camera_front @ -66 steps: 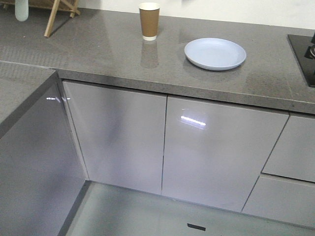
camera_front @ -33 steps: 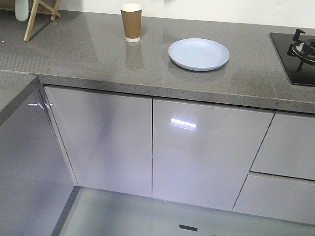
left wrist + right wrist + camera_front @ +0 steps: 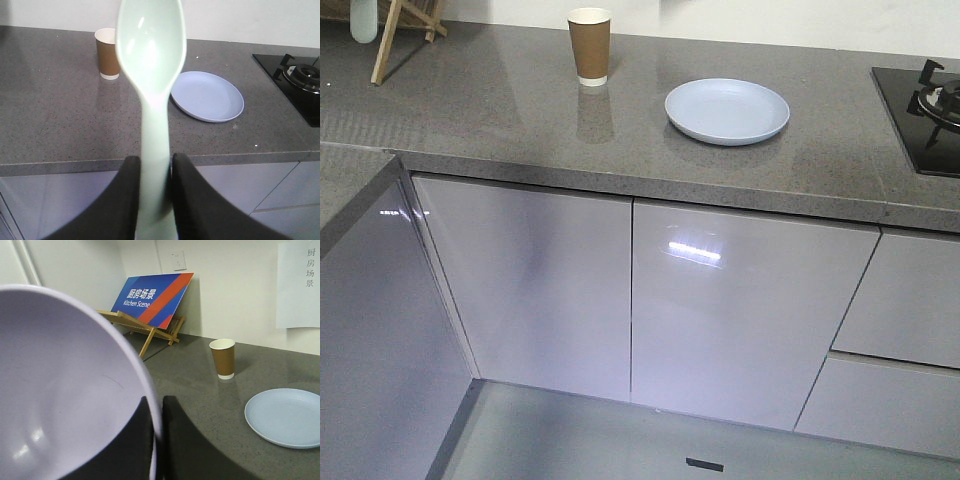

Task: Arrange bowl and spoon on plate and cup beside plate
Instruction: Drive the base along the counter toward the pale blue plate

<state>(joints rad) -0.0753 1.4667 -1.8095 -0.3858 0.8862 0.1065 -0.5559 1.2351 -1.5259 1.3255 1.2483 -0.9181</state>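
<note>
The pale blue plate (image 3: pixel 727 110) lies on the grey counter, with the brown paper cup (image 3: pixel 589 46) standing upright to its left and farther back. Both also show in the left wrist view, plate (image 3: pixel 207 95) and cup (image 3: pixel 107 54), and in the right wrist view, plate (image 3: pixel 287 417) and cup (image 3: pixel 223 358). My left gripper (image 3: pixel 153 165) is shut on the handle of the mint-white spoon (image 3: pixel 151 50), head pointing up, short of the counter edge. My right gripper (image 3: pixel 156 407) is shut on the rim of the lavender bowl (image 3: pixel 65 390). Neither gripper shows in the front view.
A black gas hob (image 3: pixel 925 110) sits at the counter's right end. A wooden easel (image 3: pixel 145 327) holding a blue and red sign (image 3: pixel 150 294) stands at the back left. Glossy cabinet doors (image 3: pixel 640 300) run below the counter, and a side counter (image 3: pixel 350 190) juts out at left.
The front view has shifted: over the last second the cup and plate slid left in frame and more of the hob came into sight. In the last half second the view hardly moved.
</note>
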